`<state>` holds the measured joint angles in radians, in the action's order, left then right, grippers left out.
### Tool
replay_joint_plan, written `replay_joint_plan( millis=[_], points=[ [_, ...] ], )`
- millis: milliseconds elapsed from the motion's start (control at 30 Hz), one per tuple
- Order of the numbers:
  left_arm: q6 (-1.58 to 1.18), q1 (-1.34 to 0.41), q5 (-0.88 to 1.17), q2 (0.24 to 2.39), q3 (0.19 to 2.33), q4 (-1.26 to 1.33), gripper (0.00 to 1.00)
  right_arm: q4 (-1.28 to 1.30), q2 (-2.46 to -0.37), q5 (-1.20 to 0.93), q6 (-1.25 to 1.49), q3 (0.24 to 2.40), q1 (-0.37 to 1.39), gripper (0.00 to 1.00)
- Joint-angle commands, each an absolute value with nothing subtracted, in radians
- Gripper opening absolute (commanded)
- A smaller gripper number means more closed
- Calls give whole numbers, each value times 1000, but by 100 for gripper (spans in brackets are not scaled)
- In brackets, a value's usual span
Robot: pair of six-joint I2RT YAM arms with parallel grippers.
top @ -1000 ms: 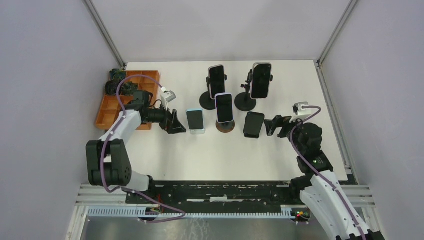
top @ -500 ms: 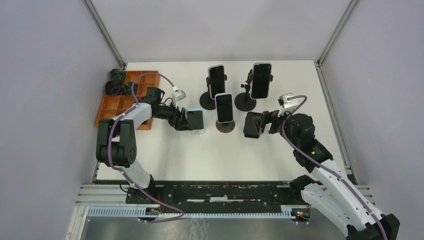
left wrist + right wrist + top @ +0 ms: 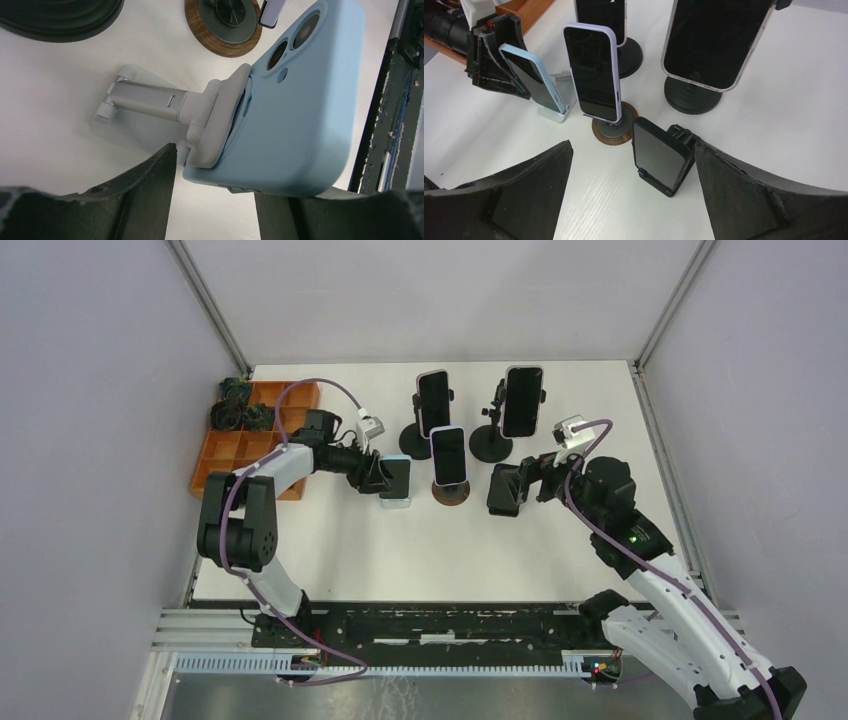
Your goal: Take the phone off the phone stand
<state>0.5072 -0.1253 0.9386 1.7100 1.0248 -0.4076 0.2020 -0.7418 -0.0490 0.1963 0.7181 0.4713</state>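
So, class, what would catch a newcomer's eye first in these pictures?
Five upright phones cluster mid-table. The left gripper brackets the light blue phone on its silver stand, while the right gripper is well above the black phone. An orange tray sits at the far left edge.

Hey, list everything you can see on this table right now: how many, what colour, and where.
light-blue phone: 1, light blue case, left of centre
silver stand: 1, silver, holding it
lavender phone: 1, lavender-edged, centre
wood-ringed stand: 1, brown and grey, under it
black phone: 1, black, right of centre
low black stand: 1, black, behind it
back phones: 2, pale-edged, rear
round-base stands: 2, black, under them
orange tray: 1, orange, left edge
table: 1, white
left gripper: black, astride light-blue phone, contact unclear
right gripper: black, open, well above black phone
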Motion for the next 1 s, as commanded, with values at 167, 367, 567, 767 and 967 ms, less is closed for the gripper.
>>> replay_joint_plan(
  millis=[167, 367, 567, 767, 967],
  points=[
    [505, -155, 847, 1744, 1074, -365, 40, 164, -787, -123, 187, 755, 533, 98],
    [559, -155, 836, 1745, 1110, -469, 9, 144, -822, -123, 193, 759, 598, 98],
    [578, -155, 844, 1691, 1108, -529, 3, 99, -863, -130, 213, 750, 689, 98],
    [669, -153, 913, 1584, 1157, -743, 2, -44, -930, -205, 258, 721, 801, 98],
    [794, -153, 988, 1471, 1218, -1051, 2, -288, -1048, -334, 354, 671, 849, 98]
  ],
)
